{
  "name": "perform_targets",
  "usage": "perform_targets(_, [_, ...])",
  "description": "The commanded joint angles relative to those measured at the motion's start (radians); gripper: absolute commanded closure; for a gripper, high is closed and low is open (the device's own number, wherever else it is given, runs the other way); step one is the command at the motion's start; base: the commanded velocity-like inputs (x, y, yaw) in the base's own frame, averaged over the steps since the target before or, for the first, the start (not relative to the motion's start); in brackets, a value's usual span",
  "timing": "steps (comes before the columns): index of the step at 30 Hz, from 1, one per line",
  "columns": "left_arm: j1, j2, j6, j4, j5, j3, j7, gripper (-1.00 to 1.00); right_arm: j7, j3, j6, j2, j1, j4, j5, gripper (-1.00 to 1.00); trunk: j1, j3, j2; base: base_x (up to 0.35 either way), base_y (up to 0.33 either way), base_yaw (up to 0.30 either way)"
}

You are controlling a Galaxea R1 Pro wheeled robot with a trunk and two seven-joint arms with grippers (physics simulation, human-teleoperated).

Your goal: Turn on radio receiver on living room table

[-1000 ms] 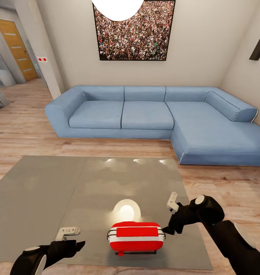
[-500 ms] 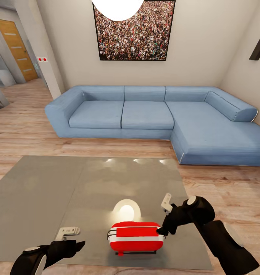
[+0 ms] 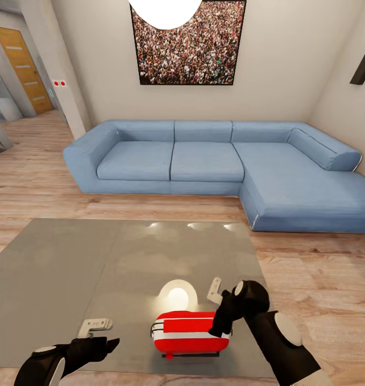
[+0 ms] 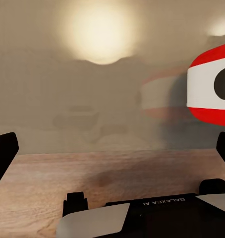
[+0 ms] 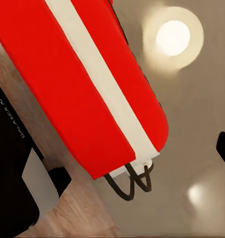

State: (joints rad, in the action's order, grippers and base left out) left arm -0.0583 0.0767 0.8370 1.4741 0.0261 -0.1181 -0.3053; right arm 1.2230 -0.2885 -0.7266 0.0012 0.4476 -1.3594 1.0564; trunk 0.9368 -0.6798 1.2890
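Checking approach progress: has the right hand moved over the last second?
Yes. The right hand moved left, now over the small red radio receiver's right end.

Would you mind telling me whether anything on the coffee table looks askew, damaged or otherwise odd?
Nothing stands out. The radio receiver sits upright and intact near the table's near edge, with the right gripper at its right end.

Light wood floor (image 3: 37,182) throughout. Beige walls (image 3: 289,59). Blue L-shaped sofa (image 3: 214,161) against back wall, chaise on right. Framed crowd photo (image 3: 203,48) above sofa, bright white lamp (image 3: 165,12) overlapping its top. Wooden door (image 3: 22,67) far left, beyond pillar with two red switches (image 3: 59,83).
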Motion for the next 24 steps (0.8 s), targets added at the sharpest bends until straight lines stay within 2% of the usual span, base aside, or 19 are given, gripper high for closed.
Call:
perform_targets(1, [0.0, 0.0, 0.0, 0.0, 0.0, 0.0, 0.0, -1.0, 0.0, 0.0, 0.006, 0.001, 0.009, 0.012, 0.006, -1.0, 0.0, 0.0, 0.0, 0.0, 0.0, 0.0])
perform_targets(5, [0.0, 0.0, 0.0, 0.0, 0.0, 0.0, 0.0, -1.0, 0.0, 0.0, 0.012, 0.007, 0.041, 0.059, 0.012, -1.0, 0.0, 0.0, 0.0, 0.0, 0.0, 0.0])
perform_targets(9, [0.0, 0.0, 0.0, -0.001, 0.0, 0.0, 0.0, -1.0, 0.0, 0.0, 0.016, 0.035, 0.059, 0.101, 0.018, -1.0, 0.0, 0.0, 0.0, 0.0, 0.0, 0.0])
perform_targets(16, [0.0, 0.0, 0.0, 0.0, 0.0, 0.0, 0.0, -1.0, -0.002, 0.002, 0.014, 0.046, 0.114, 0.151, 0.01, -1.0, 0.0, 0.0, 0.0, 0.0, 0.0, 0.0])
perform_targets(24, [0.0, 0.0, -0.001, 0.0, 0.0, 0.0, 0.0, -1.0, -0.006, 0.003, 0.016, 0.078, 0.127, 0.185, 0.006, -1.0, 0.0, 0.0, 0.0, 0.0, 0.0, 0.0])
